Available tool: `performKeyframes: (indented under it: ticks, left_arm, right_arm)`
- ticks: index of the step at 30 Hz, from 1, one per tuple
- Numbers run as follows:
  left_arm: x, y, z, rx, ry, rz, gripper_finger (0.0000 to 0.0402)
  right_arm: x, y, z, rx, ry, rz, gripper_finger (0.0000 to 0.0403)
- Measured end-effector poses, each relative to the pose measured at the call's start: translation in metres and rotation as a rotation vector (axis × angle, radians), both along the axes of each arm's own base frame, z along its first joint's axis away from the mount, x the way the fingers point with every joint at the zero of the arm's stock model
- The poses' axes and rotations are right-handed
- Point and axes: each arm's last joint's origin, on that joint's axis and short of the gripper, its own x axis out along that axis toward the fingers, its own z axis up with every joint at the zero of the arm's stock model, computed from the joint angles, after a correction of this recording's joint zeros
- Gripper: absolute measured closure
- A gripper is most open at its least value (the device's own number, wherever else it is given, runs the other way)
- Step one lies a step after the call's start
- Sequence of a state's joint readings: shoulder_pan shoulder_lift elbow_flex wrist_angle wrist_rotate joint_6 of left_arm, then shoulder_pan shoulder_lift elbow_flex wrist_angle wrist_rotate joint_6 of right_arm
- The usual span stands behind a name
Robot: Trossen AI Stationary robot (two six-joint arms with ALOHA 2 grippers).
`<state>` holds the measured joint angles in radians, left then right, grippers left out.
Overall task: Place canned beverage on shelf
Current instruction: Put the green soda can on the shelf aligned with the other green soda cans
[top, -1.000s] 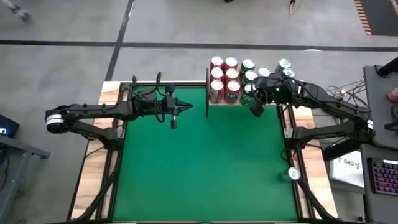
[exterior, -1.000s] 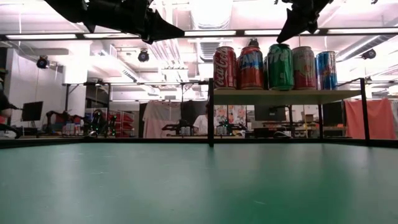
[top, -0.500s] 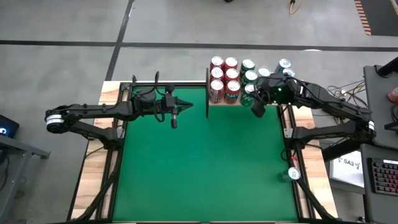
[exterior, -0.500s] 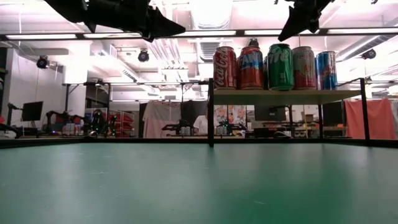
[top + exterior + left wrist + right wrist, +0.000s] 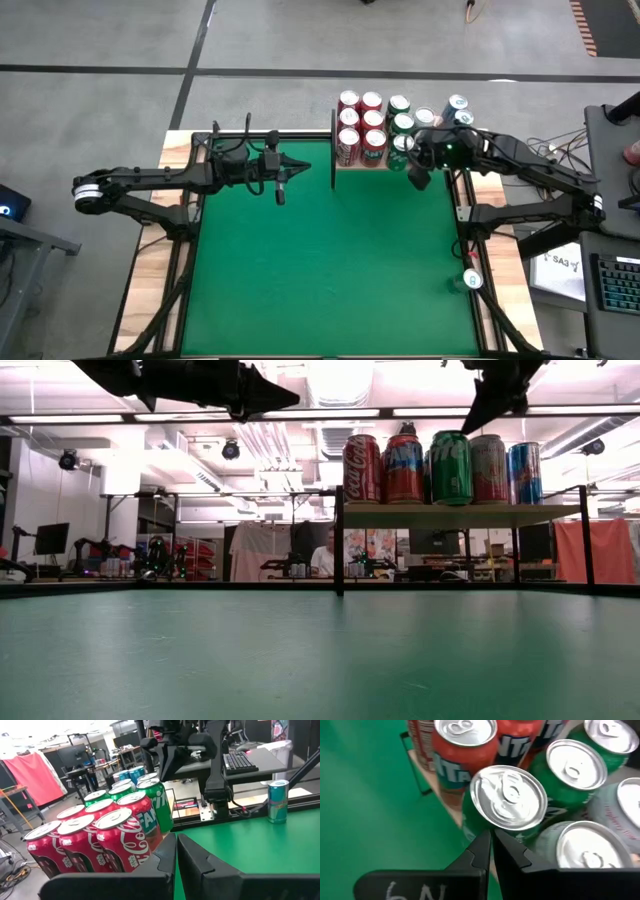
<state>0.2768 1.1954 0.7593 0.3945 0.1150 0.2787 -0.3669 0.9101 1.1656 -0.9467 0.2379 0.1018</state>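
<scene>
Cans in red, green and blue crowd the shelf at the green tabletop's far edge. Right tool, fingers pressed together and empty, hovers just above the front green can. Left tool, likewise closed, hangs beside the shelf.

Shelf board mostly hidden beneath cans, rear cans' labels unreadable, background person indistinct
</scene>
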Motion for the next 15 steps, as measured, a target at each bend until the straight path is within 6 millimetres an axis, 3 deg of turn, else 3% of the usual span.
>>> performKeyframes:
  ticks: [15]
  left_arm:
    - [0.0000,0.0000,0.0003,0.000,-0.003,0.000,0.0402]
  right_arm:
    - [0.0010,-0.0027,-0.0003,-0.074,0.042,-0.028,0.0390]
